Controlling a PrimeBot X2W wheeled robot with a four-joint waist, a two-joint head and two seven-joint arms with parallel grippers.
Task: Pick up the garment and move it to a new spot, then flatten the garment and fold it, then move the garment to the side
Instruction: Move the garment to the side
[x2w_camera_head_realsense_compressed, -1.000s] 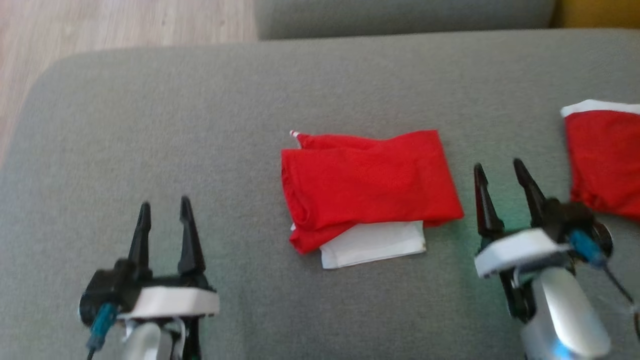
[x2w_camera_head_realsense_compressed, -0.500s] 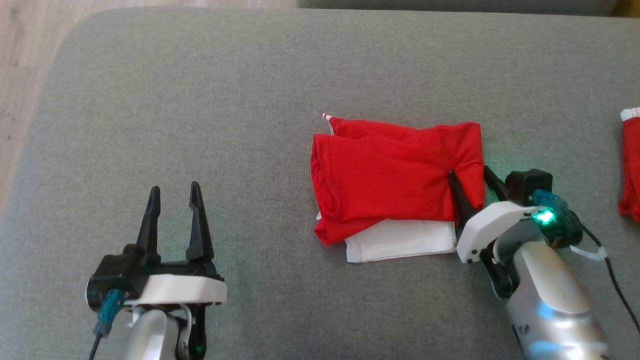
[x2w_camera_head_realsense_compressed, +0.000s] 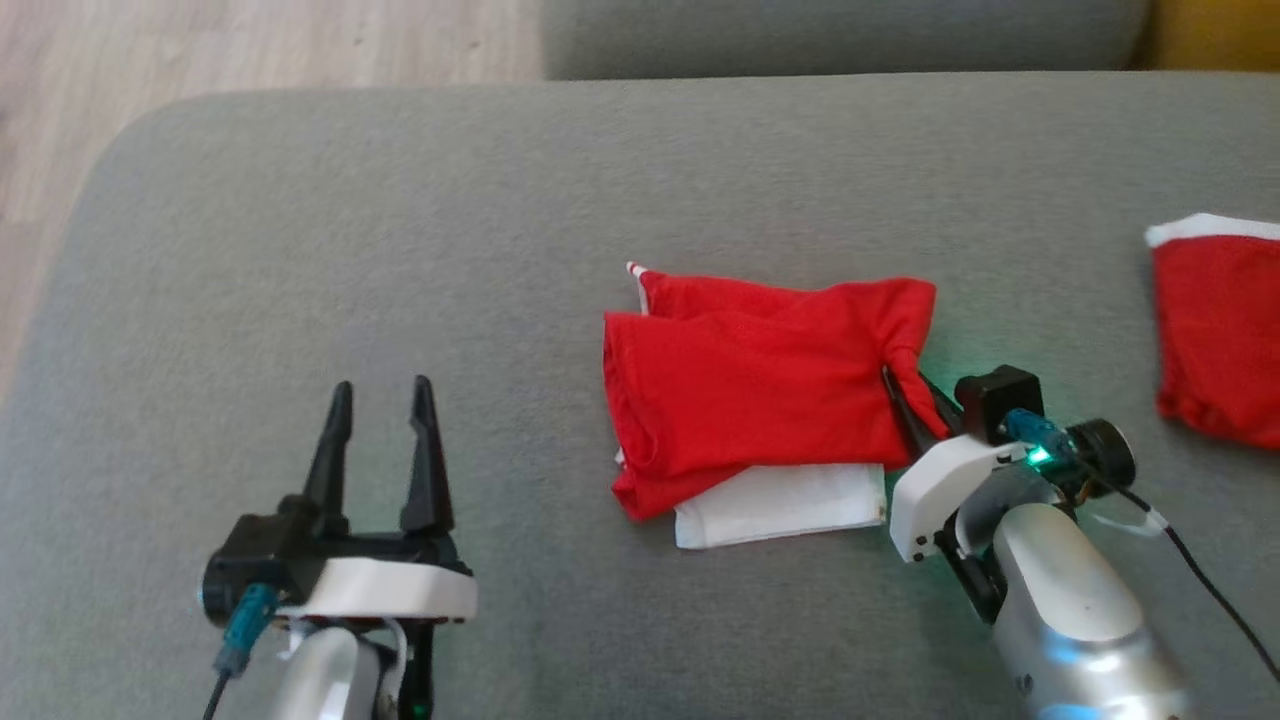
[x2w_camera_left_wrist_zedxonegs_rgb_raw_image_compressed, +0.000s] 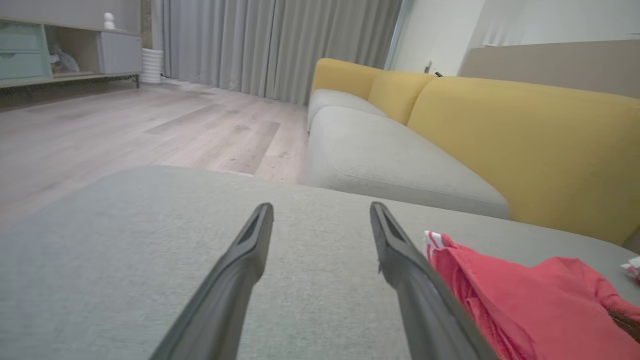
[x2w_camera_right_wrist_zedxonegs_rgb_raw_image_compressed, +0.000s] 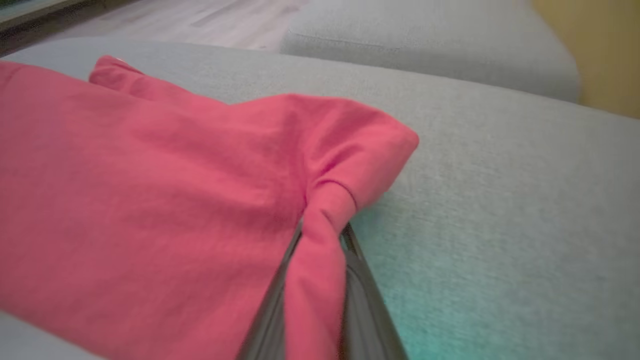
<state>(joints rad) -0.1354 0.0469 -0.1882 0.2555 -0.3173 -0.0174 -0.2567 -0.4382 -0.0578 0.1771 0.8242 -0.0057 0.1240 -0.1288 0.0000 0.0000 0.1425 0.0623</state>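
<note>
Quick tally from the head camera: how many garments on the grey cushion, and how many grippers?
Garments, red with white: 2, the folded garment in the middle of the grey cushion and the second garment at the view's right edge.
Grippers: 2, the left gripper, jaws open, and the right gripper, jaws shut on the folded garment's right edge.
Total: 4.

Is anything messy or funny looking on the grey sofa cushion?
Yes. The folded red cloth garment is not neat. Its right edge is puckered into a bunch where the right gripper pinches it, and a white layer sticks out unevenly under its near edge.
</note>
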